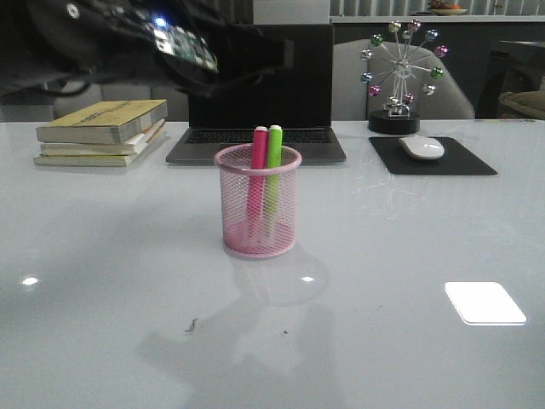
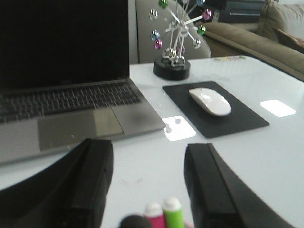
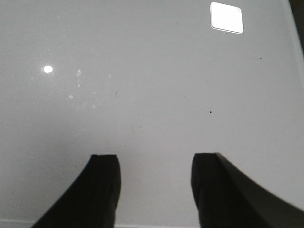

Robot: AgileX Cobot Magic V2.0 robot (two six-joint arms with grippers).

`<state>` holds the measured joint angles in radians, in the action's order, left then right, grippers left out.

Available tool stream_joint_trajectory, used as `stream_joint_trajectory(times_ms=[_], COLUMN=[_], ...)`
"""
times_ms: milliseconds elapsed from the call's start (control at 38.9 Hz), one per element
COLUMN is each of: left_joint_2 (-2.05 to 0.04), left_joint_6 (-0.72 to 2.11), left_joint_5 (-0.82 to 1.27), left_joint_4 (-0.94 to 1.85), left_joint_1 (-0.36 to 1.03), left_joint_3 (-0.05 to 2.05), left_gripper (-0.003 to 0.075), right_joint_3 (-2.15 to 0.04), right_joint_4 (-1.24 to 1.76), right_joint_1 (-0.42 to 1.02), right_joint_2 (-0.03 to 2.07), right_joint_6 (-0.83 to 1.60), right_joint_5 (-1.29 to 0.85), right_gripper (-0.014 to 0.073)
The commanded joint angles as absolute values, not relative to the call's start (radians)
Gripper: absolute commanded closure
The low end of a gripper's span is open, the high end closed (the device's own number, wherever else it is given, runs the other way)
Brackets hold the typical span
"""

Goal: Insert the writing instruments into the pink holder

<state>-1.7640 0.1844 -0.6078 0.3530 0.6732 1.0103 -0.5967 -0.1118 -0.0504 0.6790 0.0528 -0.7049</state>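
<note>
Front view, left to right: stacked books (image 1: 102,133) sit far left; the left gripper (image 2: 148,185) hangs released above the pink holder (image 1: 258,202) at table centre, where the pink marker (image 1: 256,181) and green marker (image 1: 272,179) stand side by side; the right gripper (image 3: 154,190) is out of view.

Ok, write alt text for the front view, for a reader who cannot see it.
A pink mesh holder stands mid-table with a pink marker and a green marker upright inside, side by side. Behind it sit a dark laptop, stacked books and a white mouse on a black pad.
</note>
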Motion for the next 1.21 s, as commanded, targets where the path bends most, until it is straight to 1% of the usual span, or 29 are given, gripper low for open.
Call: stream_joint_trajectory(times_ms=[0, 103, 335, 540, 643, 875, 1029, 1184], left_joint_2=[-1.636, -1.528, -1.279, -1.104, -1.026, -0.84, -0.712, -0.607], left_joint_6=[0.302, 0.322, 0.331, 0.333, 0.333, 0.333, 0.331, 0.331], left_joint_5=[-0.684, -0.615, -0.284, -0.035, 0.057, 0.095, 0.132, 0.217], left_joint_4=[0.346, 0.348, 0.342, 0.296, 0.296, 0.296, 0.296, 0.296], left_joint_1=[0.646, 0.607, 0.473, 0.266, 0.162, -0.004, -0.024, -0.024], left_joint_3=[1.036, 1.036, 1.036, 1.036, 1.026, 0.898, 0.758, 0.642], left_gripper=[0.0306, 0.0306, 0.0306, 0.0306, 0.0307, 0.0362, 0.0366, 0.0366], right_joint_3=[-0.623, -0.623, -0.623, -0.623, -0.623, -0.623, -0.623, -0.623], right_joint_4=[-0.129, -0.129, -0.129, -0.129, -0.129, -0.129, -0.129, -0.127], right_joint_1=[-0.057, -0.057, -0.057, -0.057, -0.056, -0.055, -0.055, -0.055], right_joint_2=[0.676, 0.676, 0.676, 0.676, 0.676, 0.676, 0.676, 0.676], right_joint_6=[0.06, 0.06, 0.06, 0.06, 0.06, 0.06, 0.06, 0.06], right_joint_5=[-0.644, -0.644, -0.644, -0.644, -0.644, -0.644, -0.645, -0.645], right_gripper=[0.0138, 0.0138, 0.0138, 0.0138, 0.0138, 0.0138, 0.0138, 0.0138])
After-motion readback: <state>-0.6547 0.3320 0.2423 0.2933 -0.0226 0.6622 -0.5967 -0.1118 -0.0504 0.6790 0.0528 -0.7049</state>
